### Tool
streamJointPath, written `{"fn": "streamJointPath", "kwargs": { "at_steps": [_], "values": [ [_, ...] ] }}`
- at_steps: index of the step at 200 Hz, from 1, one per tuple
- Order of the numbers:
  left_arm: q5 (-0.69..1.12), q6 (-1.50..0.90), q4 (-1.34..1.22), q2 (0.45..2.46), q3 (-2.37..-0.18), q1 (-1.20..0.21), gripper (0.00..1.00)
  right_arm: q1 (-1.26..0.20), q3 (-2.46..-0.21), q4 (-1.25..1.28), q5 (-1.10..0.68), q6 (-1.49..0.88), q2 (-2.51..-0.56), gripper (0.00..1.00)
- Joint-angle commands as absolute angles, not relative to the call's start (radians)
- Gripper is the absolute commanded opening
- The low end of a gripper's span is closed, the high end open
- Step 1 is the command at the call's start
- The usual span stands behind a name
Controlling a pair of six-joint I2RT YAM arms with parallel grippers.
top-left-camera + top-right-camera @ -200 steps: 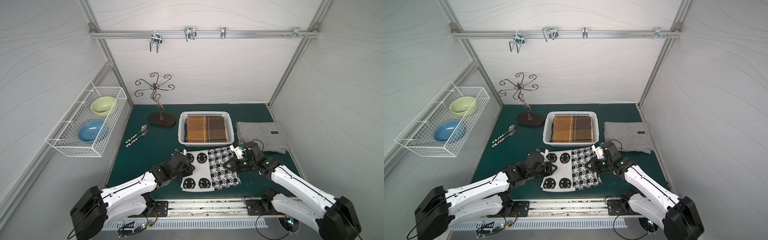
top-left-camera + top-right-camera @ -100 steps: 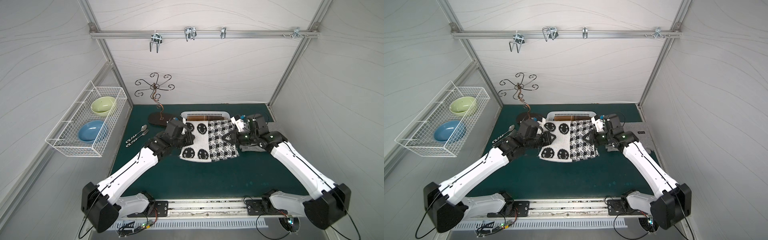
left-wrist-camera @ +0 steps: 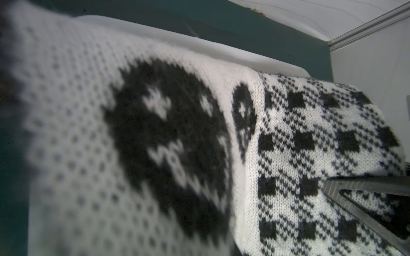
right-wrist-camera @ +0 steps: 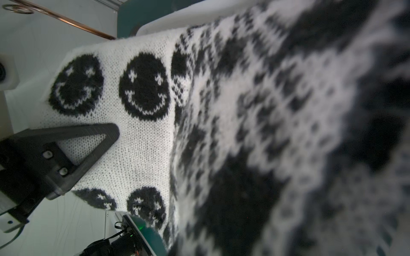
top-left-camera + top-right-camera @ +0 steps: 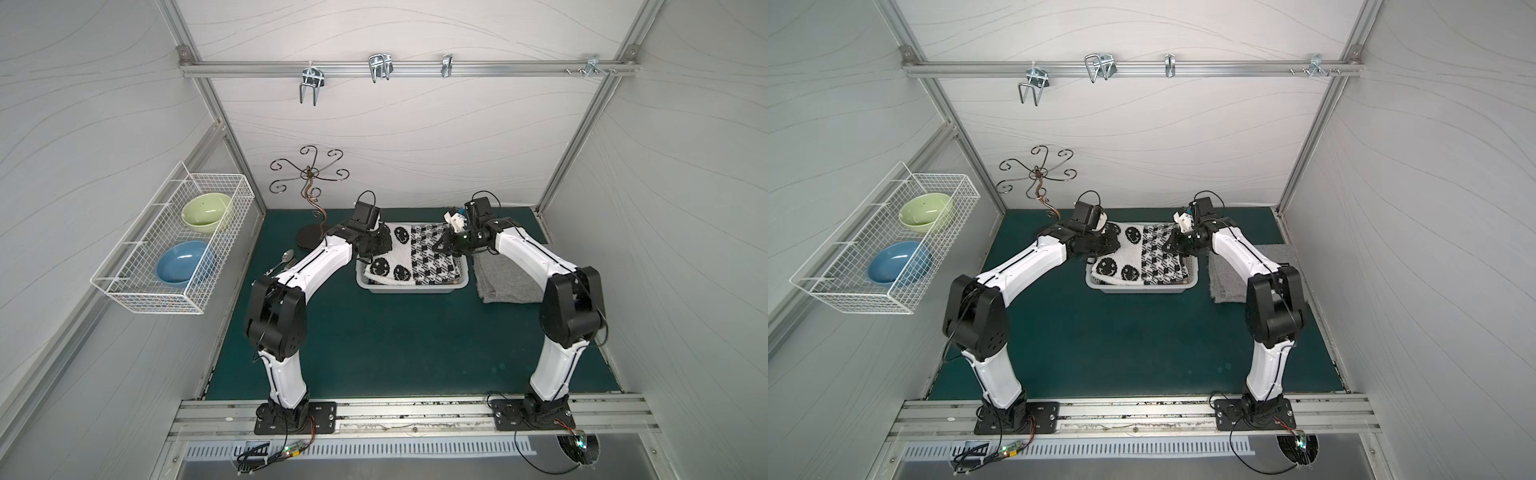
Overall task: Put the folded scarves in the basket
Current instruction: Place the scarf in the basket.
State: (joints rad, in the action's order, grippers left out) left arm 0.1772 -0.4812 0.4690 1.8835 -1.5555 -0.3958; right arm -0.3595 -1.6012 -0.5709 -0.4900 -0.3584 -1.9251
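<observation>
The scarf (image 5: pixel 411 259) hangs over the basket (image 5: pixel 411 290), stretched between the left gripper (image 5: pixel 385 248) and the right gripper (image 5: pixel 441 246), each clamped on an edge. Wrist views show the basket's far rim past the scarf. Top views show open table (image 5: pixel 395 345) behind both grippers.

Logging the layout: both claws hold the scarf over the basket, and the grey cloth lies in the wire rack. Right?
No: the grey cloth lies on the mat beside the basket, as both top views show. The rest holds.

green mat (image 5: pixel 395 340) with white basket (image 5: pixel 411 289), grey folded cloth (image 5: pixel 503 282), spoons (image 5: pixel 286 257) and wire stand (image 5: pixel 309 239)
</observation>
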Motion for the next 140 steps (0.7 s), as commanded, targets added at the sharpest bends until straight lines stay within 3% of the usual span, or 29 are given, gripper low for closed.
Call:
{"fn": "streamJointPath", "kwargs": {
  "at_steps": [1, 28, 50, 66, 78, 103, 140],
  "values": [
    [0.211, -0.438, 0.432, 1.941, -1.661, -0.375, 0.0, -0.35, -1.67, -0.612, -0.493, -0.294, -1.984, 0.0],
    [0.216, -0.454, 0.346, 1.956, -1.615, -0.374, 0.0, -0.34, -1.651, -0.599, -0.453, -0.285, -2.009, 0.0],
    [0.217, -0.455, 0.423, 1.984, -1.655, -0.374, 0.0, -0.34, -1.631, -0.603, -0.428, -0.26, -2.012, 0.05],
    [0.239, -0.477, 0.431, 1.975, -1.63, -0.374, 0.09, -0.339, -1.651, -0.65, -0.406, -0.232, -2.019, 0.12],
    [0.233, -0.494, 0.41, 1.953, -1.59, -0.374, 0.18, -0.339, -1.656, -0.659, -0.38, -0.223, -2.007, 0.24],
    [0.215, -0.492, 0.412, 1.926, -1.56, -0.373, 0.3, -0.338, -1.657, -0.676, -0.352, -0.213, -1.981, 0.27],
    [0.208, -0.482, 0.444, 1.921, -1.575, -0.371, 0.39, -0.328, -1.636, -0.669, -0.325, -0.212, -1.958, 0.29]
  ]
}}
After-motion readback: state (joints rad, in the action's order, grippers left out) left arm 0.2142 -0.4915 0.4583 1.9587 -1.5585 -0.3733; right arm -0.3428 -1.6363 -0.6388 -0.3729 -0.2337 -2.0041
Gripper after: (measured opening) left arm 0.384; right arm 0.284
